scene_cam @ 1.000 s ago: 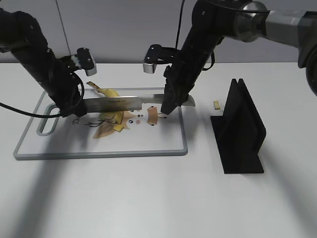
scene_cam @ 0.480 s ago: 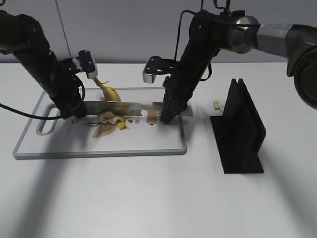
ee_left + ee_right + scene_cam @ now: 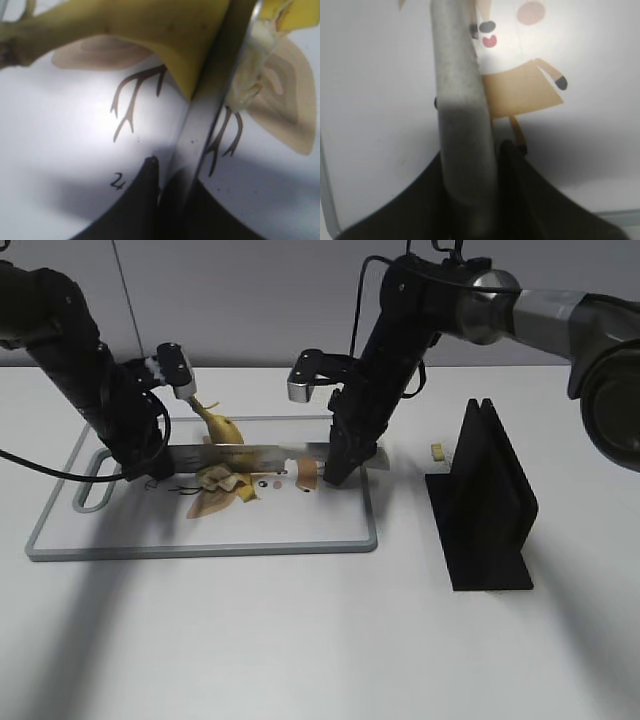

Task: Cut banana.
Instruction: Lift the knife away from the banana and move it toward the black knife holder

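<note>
The banana (image 3: 219,426) is a short yellow stub with a brown stem. It lies on the white cutting board (image 3: 200,535), just behind a long knife (image 3: 250,452). Cut pieces and peel (image 3: 226,481) lie in front of the blade. My left gripper (image 3: 150,462) is shut on the blade's left end. My right gripper (image 3: 338,472) is shut on the grey handle. In the left wrist view the blade (image 3: 200,135) runs between the jaws (image 3: 175,175), pressed against the banana (image 3: 125,25), with a cut piece (image 3: 255,55) on its other side. In the right wrist view the jaws (image 3: 470,160) clamp the handle (image 3: 460,100).
A black knife stand (image 3: 485,505) stands on the table right of the board. A tiny yellowish crumb (image 3: 437,451) lies beside it. The board carries a cartoon deer print (image 3: 525,90). The board's handle slot (image 3: 97,490) is at its left end.
The knife has come down and a little forward onto the board. The banana stub has tipped, with its stem now raised. Both arms shifted slightly with the knife.
</note>
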